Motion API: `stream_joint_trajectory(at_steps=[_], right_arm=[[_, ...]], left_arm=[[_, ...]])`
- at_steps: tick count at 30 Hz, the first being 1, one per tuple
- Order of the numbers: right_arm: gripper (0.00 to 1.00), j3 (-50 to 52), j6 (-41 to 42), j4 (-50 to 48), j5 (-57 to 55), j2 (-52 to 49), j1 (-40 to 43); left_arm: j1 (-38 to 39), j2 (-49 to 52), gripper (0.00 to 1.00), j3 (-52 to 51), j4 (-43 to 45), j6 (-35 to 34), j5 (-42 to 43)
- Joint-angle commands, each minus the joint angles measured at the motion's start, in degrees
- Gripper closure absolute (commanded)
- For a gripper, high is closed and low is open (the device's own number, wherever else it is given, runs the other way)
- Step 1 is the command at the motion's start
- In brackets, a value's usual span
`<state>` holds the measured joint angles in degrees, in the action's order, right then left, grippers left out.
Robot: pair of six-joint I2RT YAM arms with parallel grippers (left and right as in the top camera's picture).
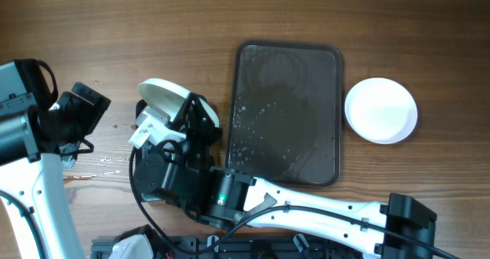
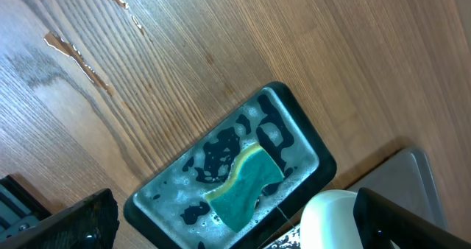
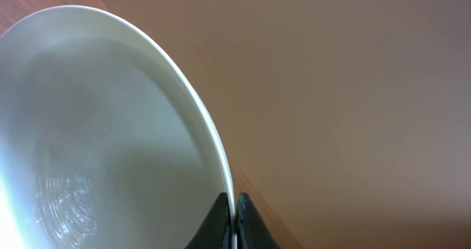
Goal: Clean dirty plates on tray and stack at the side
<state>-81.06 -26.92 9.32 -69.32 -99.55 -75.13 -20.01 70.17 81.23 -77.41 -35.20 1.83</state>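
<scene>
Pinching the rim of a round white shallow plate (image 3: 110, 131), the right tool (image 3: 235, 218) is clamped shut on that edge, holding the dish tilted, likely so its face can be wiped or drain. Under this tool sits a small black plastic tub (image 2: 294, 131) with a green sponge (image 2: 246, 183) in suds. Facing the plate, the left tool (image 1: 90, 99) stands spread wide and empty, well placed to fetch that sponge. Beyond the right tool lies the large dark rectangular tray (image 1: 306, 136), wet and bare. Past it, on the wooden desk (image 1: 115, 29), rests a white plate (image 1: 380, 109), set aside clean.
</scene>
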Motion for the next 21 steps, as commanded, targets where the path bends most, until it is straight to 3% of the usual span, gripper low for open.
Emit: stream_joint_trajectory(at_steps=[1,5,9,11,15,21], right_arm=[[0.96,-1.1,-0.1,-0.4,-1.6,0.9,-0.3],[0.96,-1.1,2.2,-0.3,-1.6,0.9,-0.2],[0.96,-1.0,21.2,4.1,2.0,0.9,3.5],[0.96,-1.0,27.0,8.7,12.9,0.9,6.4],[0.96,-1.0,43.5,20.6,51.5,1.2,19.1],[0.96,-1.0,46.1,23.0,87.8,9.3,42.9]], left_arm=[[-0.4,-0.3,0.00,0.7,0.0,0.5,0.1],[-0.4,-0.3,0.00,0.7,0.0,0.5,0.1],[-0.4,-0.3,0.00,0.7,0.0,0.5,0.1],[-0.4,-0.3,0.00,0.7,0.0,0.5,0.1],[-0.4,-0.3,0.00,0.7,0.0,0.5,0.1],[-0.4,-0.3,0.00,0.6,0.0,0.5,0.1]])
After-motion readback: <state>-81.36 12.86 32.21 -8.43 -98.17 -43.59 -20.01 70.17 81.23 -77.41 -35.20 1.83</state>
